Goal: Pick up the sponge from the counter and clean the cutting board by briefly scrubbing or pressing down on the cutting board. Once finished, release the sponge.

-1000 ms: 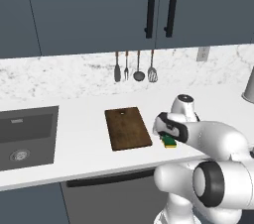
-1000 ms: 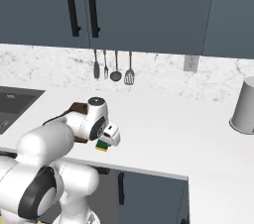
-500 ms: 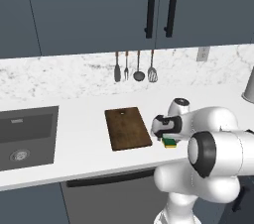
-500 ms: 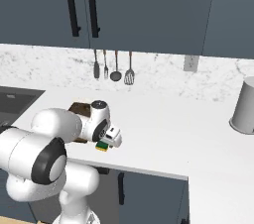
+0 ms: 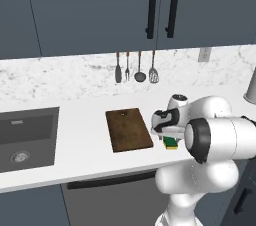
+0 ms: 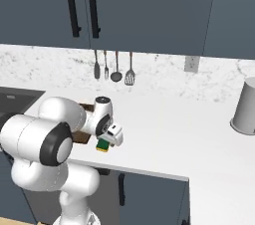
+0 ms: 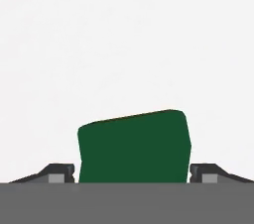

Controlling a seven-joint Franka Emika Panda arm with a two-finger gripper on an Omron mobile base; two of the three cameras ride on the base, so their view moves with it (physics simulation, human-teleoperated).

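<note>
My end effector [image 7: 133, 178] is down over the sponge [image 7: 134, 147], its two dark fingertips [image 7: 59, 173] standing on either side of the green top, right at its edges. Whether they are pressing it or just flanking it, I cannot tell. From the left base view the sponge [image 5: 171, 143] lies flat on the white table [image 5: 85, 155], just beside the cutting board [image 5: 128, 129] at its 3 o'clock, close to the front edge, yellow layer down. In the right base view the sponge [image 6: 102, 145] peeks out beneath my wrist.

The cutting board is a dark brown wooden rectangle lying flat, its small hole at the far short edge, toward 12 o'clock. Well apart at its 9 o'clock, a dark grey sink [image 5: 27, 138] is set into the table. Behind runs a speckled white marble backsplash [image 5: 65, 77], where four utensils [image 5: 135, 67] hang in a row at 12 o'clock from the board. Dark blue-grey wall cabinets [image 5: 100, 10] with long black handles [image 5: 162, 6] span above. A wall socket [image 6: 191, 63] sits on the backsplash, and a pale grey canister [image 6: 246, 107] stands on the table far off at 3 o'clock.
</note>
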